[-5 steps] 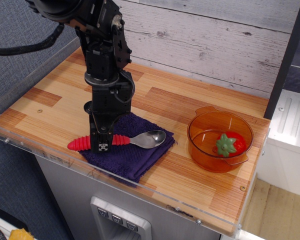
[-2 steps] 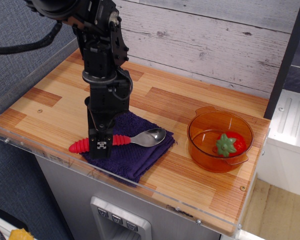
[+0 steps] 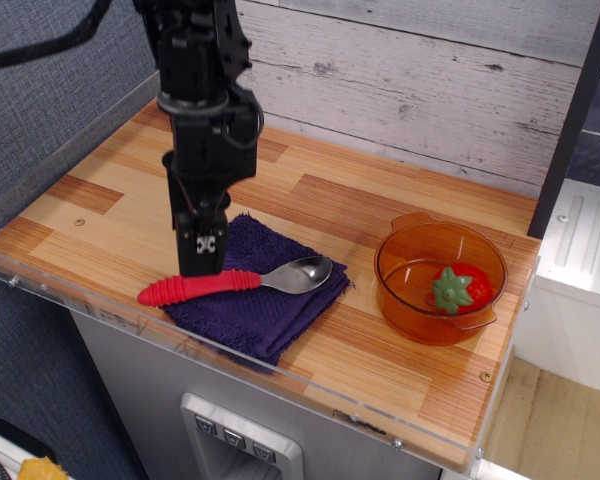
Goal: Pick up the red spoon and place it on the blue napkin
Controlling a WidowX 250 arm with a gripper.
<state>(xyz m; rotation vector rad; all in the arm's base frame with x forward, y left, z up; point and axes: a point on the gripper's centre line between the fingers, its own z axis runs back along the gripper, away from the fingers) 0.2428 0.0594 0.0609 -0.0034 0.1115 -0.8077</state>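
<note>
The red spoon [image 3: 202,286] lies flat on the blue napkin [image 3: 270,312] near the table's front edge. Its silver bowl points right and the tip of its red handle sticks out past the napkin's left edge. My gripper [image 3: 201,260] hangs just above the middle of the handle, pointing straight down. It is clear of the spoon and holds nothing. Its jaws look slightly apart.
An orange see-through bowl [image 3: 417,322] with a toy strawberry [image 3: 460,288] in it stands at the right. A grey plank wall runs along the back. A clear plastic rim [image 3: 40,290] borders the table's front and left sides.
My gripper has let go of the spoon's handle and risen straight up. The spoon stays on the napkin, with its handle shifted slightly.
</note>
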